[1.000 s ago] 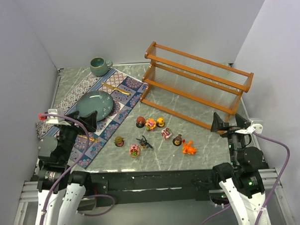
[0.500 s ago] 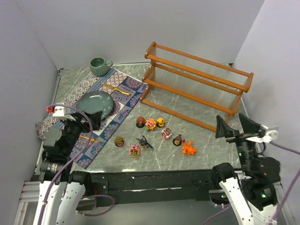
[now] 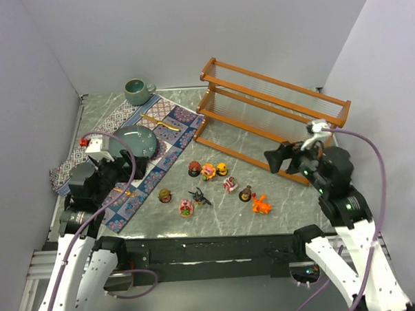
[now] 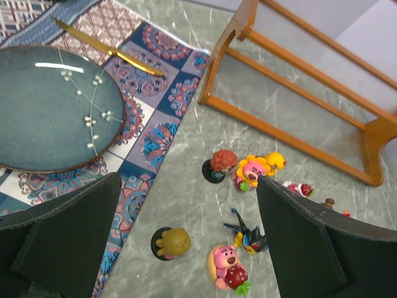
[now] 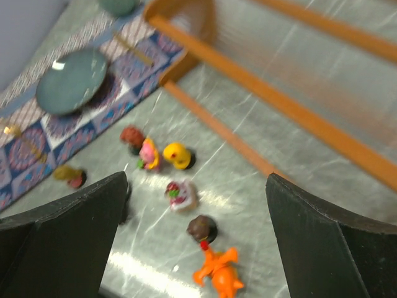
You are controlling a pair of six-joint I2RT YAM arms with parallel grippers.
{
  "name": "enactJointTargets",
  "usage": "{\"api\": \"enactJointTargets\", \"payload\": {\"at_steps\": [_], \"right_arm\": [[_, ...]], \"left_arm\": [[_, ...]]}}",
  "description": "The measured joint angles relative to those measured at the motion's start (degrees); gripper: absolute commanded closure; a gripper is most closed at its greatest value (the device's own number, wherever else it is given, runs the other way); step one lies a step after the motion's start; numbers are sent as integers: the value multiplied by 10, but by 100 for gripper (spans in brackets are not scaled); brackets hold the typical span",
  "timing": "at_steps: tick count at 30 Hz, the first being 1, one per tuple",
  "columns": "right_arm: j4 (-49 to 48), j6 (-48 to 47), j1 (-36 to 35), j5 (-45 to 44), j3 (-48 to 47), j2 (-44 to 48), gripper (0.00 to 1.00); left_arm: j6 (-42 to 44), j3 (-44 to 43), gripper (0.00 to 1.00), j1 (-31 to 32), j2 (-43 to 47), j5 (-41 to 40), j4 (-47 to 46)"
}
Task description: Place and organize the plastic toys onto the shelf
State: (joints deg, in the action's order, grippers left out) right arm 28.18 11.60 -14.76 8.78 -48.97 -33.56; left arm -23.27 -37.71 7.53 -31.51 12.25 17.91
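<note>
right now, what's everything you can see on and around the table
shelf: one, orange-brown wood with clear panels, far right of the table
plastic toys: nine, pink, yellow, orange, red, brown, one dark and spiky; loose on the table in front of the shelf, none on it
mug: one, green, far left corner
plate: one, blue-green, on the mat
cloth mat: one, patterned blue and red, left side
gold utensils: two, on the mat, either side of the plate
table: one, grey marble look
left gripper: open, over the mat by the plate
right gripper: open, raised in front of the shelf
</note>
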Motion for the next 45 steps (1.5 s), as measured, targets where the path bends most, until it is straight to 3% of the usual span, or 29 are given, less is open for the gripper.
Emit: {"api": "enactJointTargets", "payload": {"at_steps": [5, 11, 29, 45], "right_arm": [[-3, 9, -68, -13, 5, -58, 0], [-42, 8, -210, -70, 26, -138, 0], [-229, -12, -453, -139, 89, -336, 1], [-341, -53, -524, -230, 120, -448, 33]], "left_arm": [[0, 0, 3, 0, -23, 7, 7], [0, 0, 3, 0, -51, 15, 12], [0, 0, 3, 0, -54, 14, 36], [0, 0, 3, 0, -46, -2, 43]]}}
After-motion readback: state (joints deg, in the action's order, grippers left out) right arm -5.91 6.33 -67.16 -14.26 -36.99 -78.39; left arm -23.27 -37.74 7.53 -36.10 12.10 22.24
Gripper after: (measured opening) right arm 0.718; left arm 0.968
